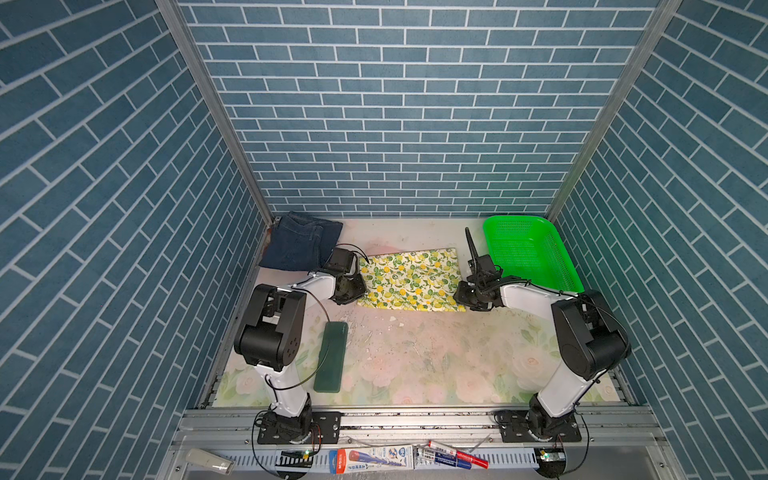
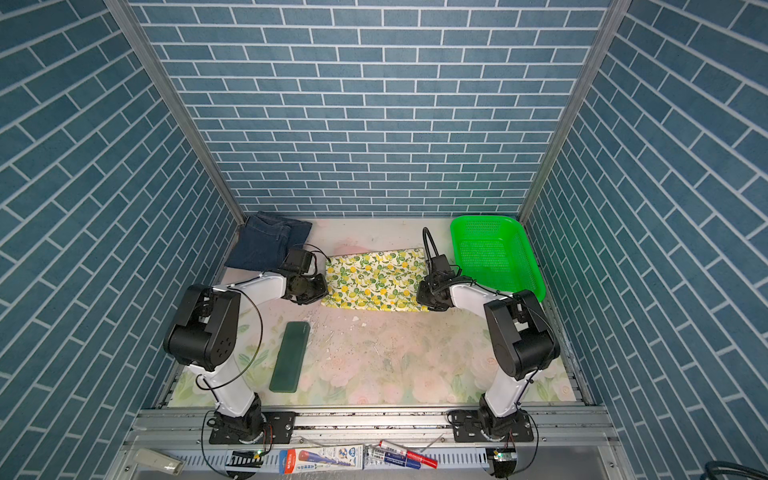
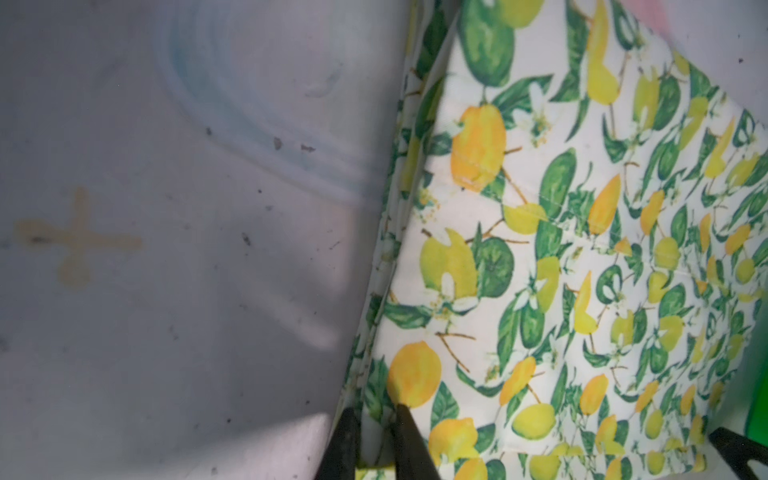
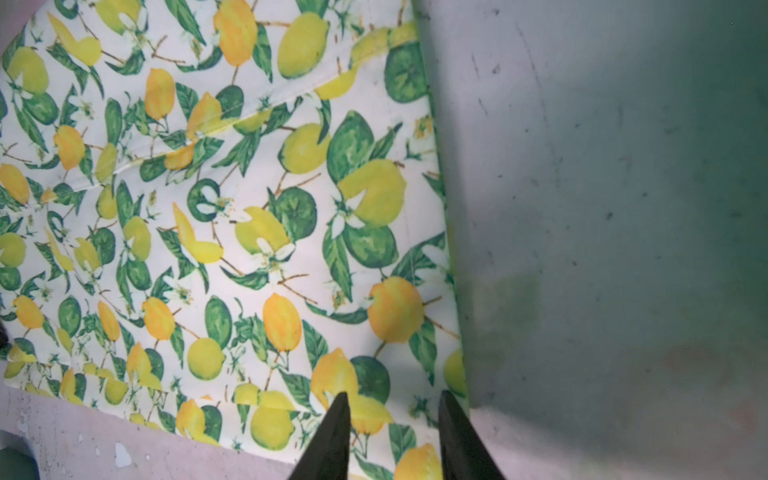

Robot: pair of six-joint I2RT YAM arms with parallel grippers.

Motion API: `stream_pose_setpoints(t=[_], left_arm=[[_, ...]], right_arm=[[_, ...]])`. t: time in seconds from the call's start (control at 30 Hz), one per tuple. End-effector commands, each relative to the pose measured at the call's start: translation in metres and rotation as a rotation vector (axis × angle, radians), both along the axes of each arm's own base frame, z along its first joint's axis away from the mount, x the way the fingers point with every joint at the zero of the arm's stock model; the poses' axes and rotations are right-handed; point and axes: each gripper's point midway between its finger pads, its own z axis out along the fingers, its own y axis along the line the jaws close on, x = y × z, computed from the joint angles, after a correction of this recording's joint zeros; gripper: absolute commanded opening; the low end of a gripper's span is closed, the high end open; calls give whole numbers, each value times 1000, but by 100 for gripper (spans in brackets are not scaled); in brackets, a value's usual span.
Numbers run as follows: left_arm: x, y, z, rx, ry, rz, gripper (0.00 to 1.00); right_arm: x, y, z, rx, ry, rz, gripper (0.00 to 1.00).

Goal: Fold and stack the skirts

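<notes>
To lift it for a fold, maybe, clamped on edge of lemon-print skirt (image 1: 411, 279) with left pincer (image 3: 374, 409); right pincer (image 4: 392, 395) apart, just over opposite edge. Beyond left pincer, out of the way: folded denim skirt (image 1: 301, 245).

Parted claw (image 4: 393, 394) — over lemon-print skirt (image 4: 232, 216)

Printed skirt (image 1: 411, 280) mid-back, denim skirt (image 1: 301, 245) to its L in corner, basket (image 1: 528, 253) to its R, pad (image 1: 331, 357) front-L.

Lemon skirt (image 1: 411, 280): cream, yellow lemons, green leaves. Denim skirt (image 1: 299, 245): dark blue. Basket (image 1: 559, 253): bright green mesh. Pad (image 1: 331, 357): dark green. Desk (image 1: 415, 357): pale pink-green floral. Walls (image 1: 395, 104): blue brick, white lines.
</notes>
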Motion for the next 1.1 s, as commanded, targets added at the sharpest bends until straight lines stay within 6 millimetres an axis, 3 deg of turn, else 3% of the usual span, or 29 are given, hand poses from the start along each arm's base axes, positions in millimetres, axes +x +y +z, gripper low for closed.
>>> stream_pose_setpoints(t=[0.0,0.23,0.43,0.83,1.07], left_arm=[[1,-2,5,-6,-7,-6,13],[2,-2,10,-3,-14,-8,0],[0,-1,10,-1,-14,-6,0],[1,-2,18,-7,-32,-8,0],[2,-3,18,-13,-34,-5,0]], right_arm=[[-9,-6,-14,-33,28,-9,32],[-11,-20,-11,-113,10,-14,34],[-15,-35,-7,-161,-1,-46,38],[-6,-23,-21,-62,5,-78,38],[0,-17,-15,-20,-17,-82,25]])
